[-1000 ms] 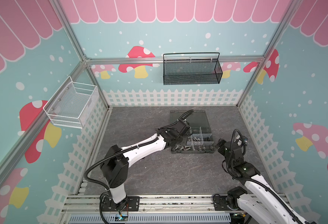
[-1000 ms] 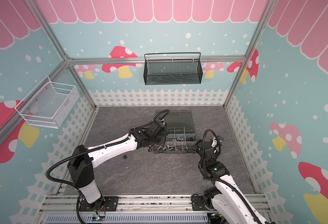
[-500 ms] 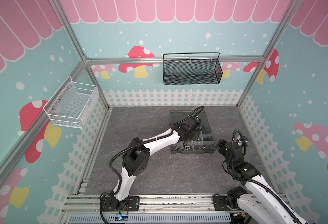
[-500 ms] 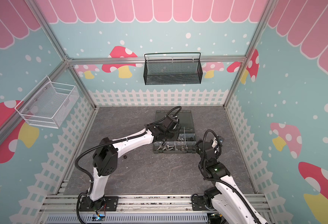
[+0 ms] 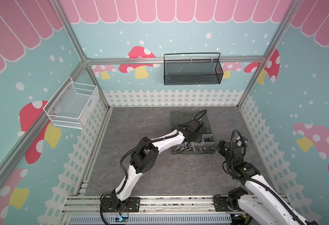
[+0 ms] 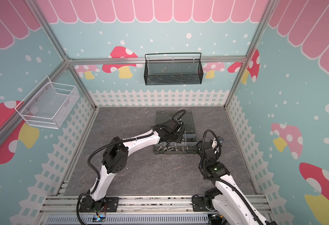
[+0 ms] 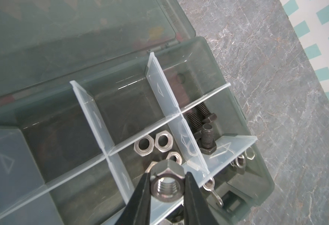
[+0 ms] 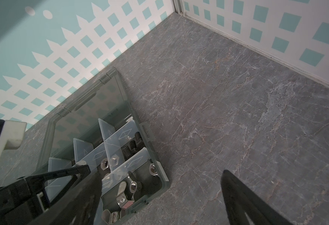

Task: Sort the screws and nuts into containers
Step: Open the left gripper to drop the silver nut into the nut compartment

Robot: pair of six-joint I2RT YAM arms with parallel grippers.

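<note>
The dark grey organizer box (image 5: 192,153) lies open on the floor, its lid (image 7: 82,29) laid flat behind it. In the left wrist view my left gripper (image 7: 167,187) is shut on a silver nut (image 7: 167,181), held just above a compartment with four silver nuts (image 7: 152,145). Black screws (image 7: 202,120) fill the neighbouring compartment. Silver screws (image 5: 181,149) lie in the box's front row. In both top views the left gripper (image 5: 188,144) (image 6: 167,145) hangs over the box's middle. My right gripper (image 8: 161,173) (image 5: 218,146) stands open by the box's right end, holding nothing.
Wing nuts (image 8: 128,187) sit in the corner compartment nearest the right gripper. A black mesh basket (image 5: 192,72) hangs on the back wall and a white wire basket (image 5: 72,105) on the left wall. White fence-pattern walls close in the grey floor (image 5: 140,124).
My left arm has folded its elbow to the right and carried its gripper from the box's left front corner rightward over the middle compartments. The right arm has not moved.
</note>
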